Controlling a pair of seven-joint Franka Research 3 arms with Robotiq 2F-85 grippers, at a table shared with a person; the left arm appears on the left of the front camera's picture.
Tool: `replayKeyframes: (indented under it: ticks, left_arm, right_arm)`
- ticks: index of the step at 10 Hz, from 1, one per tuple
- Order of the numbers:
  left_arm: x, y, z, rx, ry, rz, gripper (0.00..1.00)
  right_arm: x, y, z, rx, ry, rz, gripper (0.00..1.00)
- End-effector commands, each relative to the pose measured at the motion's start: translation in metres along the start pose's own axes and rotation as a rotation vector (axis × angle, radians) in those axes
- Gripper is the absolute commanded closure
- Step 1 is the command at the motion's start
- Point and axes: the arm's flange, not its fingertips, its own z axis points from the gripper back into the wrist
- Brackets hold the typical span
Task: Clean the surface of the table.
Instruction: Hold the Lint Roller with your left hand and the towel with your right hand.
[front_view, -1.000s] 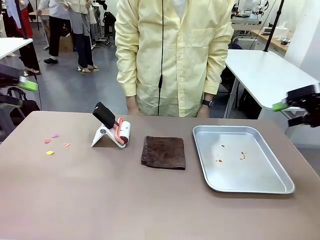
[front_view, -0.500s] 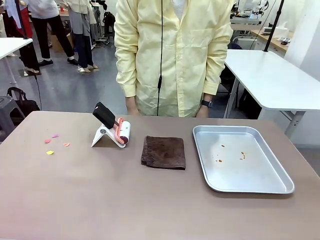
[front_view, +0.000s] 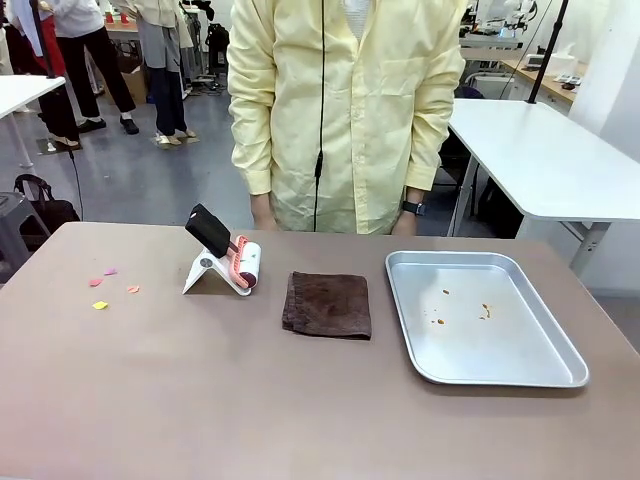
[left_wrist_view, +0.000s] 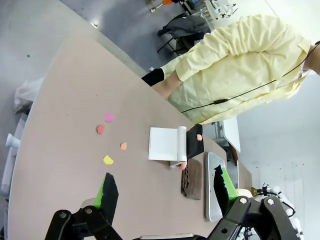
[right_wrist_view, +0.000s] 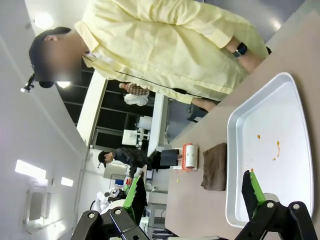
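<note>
A lint roller (front_view: 237, 264), brown cloth (front_view: 327, 304) and metal tray (front_view: 500, 345) sit in a row.

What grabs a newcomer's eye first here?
A person in a pale yellow coat stands at the far edge of the brown table. On it, left to right: coloured scraps, a lint roller on a white stand, a folded brown cloth, and a metal tray with a few orange crumbs.

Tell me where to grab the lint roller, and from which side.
Grip the lint roller by its black handle, probably from above on the robot's left: the handle slants up free of the white stand, while the roll rests low.
</note>
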Motion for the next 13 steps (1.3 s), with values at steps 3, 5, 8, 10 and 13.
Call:
replayKeyframes:
  ticks: [3,5,8,10,13]
  left_arm:
    - [0.003,0.003,0.004,-0.021,-0.014,-0.001,0.0]
    - [0.005,-0.017,-0.004,0.042,0.047,-0.06,0.0]
    - [0.028,-0.108,-0.075,0.065,0.248,-0.289,0.0]
    - [0.023,-0.149,-0.134,0.101,0.418,-0.376,0.0]
    - [-0.005,-0.183,-0.212,0.189,0.531,-0.407,0.0]
  right_arm:
    - [0.001,0.002,0.002,0.015,-0.019,0.01,0.0]
    - [0.0,0.018,-0.011,-0.053,0.015,0.055,0.0]
    - [0.011,0.07,-0.09,-0.187,0.214,0.237,0.0]
    - [0.004,0.103,-0.157,-0.221,0.362,0.334,0.0]
    - [-0.054,0.153,-0.28,-0.328,0.558,0.509,0.0]
